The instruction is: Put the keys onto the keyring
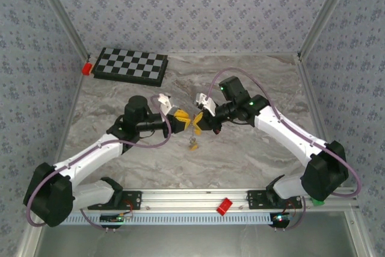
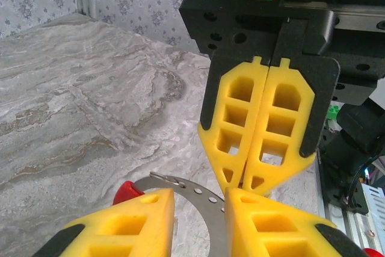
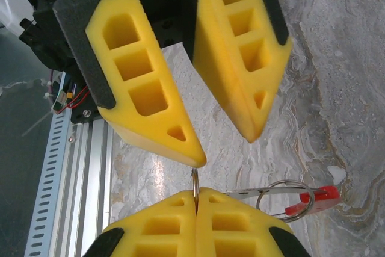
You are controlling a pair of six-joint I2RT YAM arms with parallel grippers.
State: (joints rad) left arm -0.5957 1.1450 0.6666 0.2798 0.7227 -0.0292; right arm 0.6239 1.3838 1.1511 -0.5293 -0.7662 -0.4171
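The two grippers were set tip to tip over the middle of the table [image 1: 252,154]. The right gripper [image 1: 198,122] was seen with its yellow fingers [image 3: 174,227] pressed together. A thin strand of the keyring [image 3: 301,207] was pinched in the seam between them. That strand stood edge-on, rising straight from the seam toward one fingertip of the left gripper [image 1: 185,121]. The rest of the loop was laid out sideways from the right fingers, with its red-sleeved arc [image 3: 319,195] at the end farthest from the pinch. In the left wrist view the ring was shown as a grey curve, swept from the red end across and down into the gap between the left fingers [image 2: 126,221]. Those fingers were held partly spread, and nothing was clamped between their tips. Whether the ring was touched by either pad could not be told. The keys [image 1: 194,144] were found as a small yellow-orange cluster just on the near-edge side of the meeting fingertips. Their long axis ran from the far edge toward the near edge. Which way the blades pointed could not be made out, nor whether the keys hung or lay on the table. A chessboard [image 1: 130,64] was placed in the far left corner, with a red block [image 1: 86,67] just beside it.
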